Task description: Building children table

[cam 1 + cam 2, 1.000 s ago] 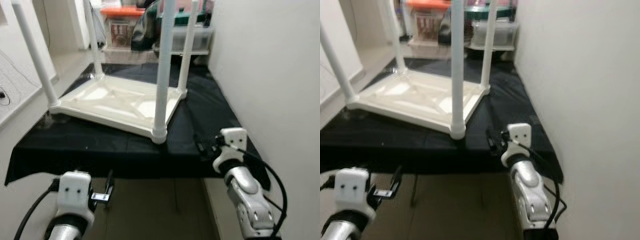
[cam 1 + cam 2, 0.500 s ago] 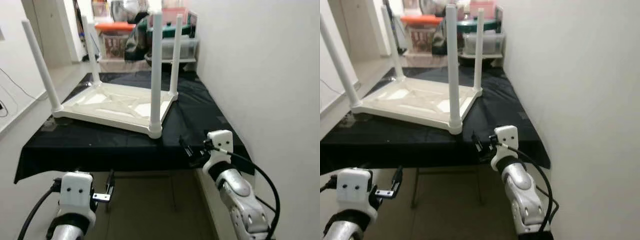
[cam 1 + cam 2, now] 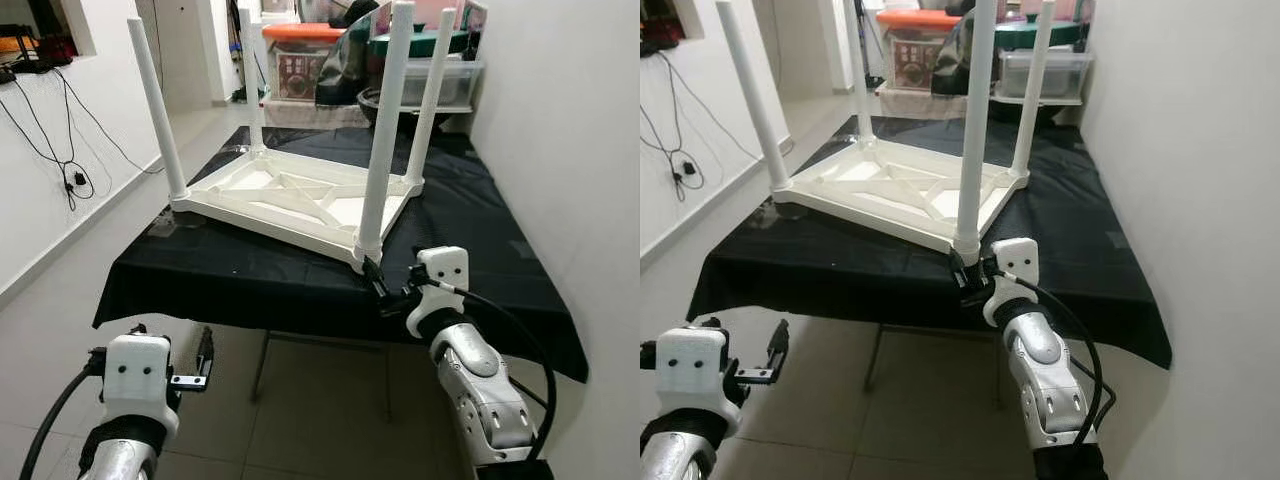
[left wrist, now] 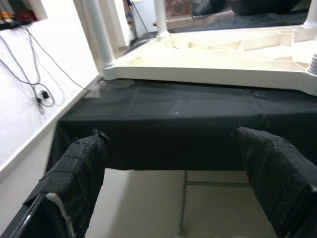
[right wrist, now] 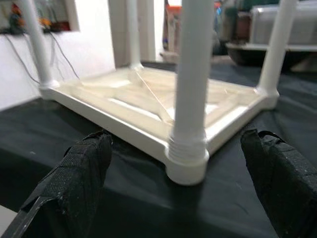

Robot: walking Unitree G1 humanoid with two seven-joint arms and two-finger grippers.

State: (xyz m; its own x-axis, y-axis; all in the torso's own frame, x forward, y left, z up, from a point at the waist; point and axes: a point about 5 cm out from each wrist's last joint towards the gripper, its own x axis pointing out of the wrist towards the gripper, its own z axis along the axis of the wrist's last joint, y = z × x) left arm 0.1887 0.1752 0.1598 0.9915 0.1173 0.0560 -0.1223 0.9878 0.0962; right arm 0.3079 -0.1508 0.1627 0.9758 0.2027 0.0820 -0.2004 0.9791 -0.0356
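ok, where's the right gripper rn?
The right gripper is open at the near edge of the black-covered table, its fingers just short of the nearest leg of the upside-down white children's table.

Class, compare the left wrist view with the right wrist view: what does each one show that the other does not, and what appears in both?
Left wrist view alone: the tiled floor under the black-draped work table, its metal frame, and cables on the wall.

Right wrist view alone: the near screwed-in leg close up, and a clear storage bin behind.

Both: the upturned white children's table on the black cloth, seen between open jaws of the left gripper or the right gripper.
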